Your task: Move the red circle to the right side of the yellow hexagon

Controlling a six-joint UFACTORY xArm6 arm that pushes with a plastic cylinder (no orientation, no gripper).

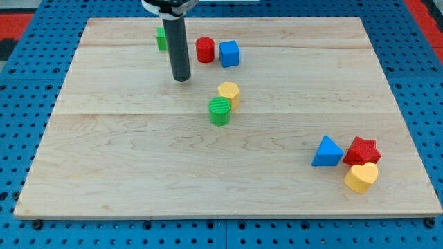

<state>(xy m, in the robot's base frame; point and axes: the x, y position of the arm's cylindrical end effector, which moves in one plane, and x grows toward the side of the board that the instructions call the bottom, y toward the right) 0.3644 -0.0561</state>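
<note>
Now, red circle: the red circle is a short, smooth-sided cylinder standing near the view's top edge of the board, touching or almost touching the blue cube on its right.
Key relation: the circle lies to the right of my tip and a little toward the view's top, near but apart; I judge the tip must get round to its upper-left side to drive it down and rightward.
Yellow hexagon: the yellow hexagon sits below the circle and slightly right of it, a faceted plastic prism; the spot to its right is bare wood.
Tip state: a plain dark rod with nothing to open or close, touching no block.
Close neighbour: the green circle, with a ribbed top, presses against the hexagon's lower left.
Behind the rod: a green block is partly hidden, so its shape cannot be told.
Far cluster: blue triangle, red star and yellow heart huddle at the lower right, well apart from the work.
Surface: the wooden board is pale, grained and smooth, so blocks should slide readily.
Risk: the blue cube may get carried along with the push.
</note>
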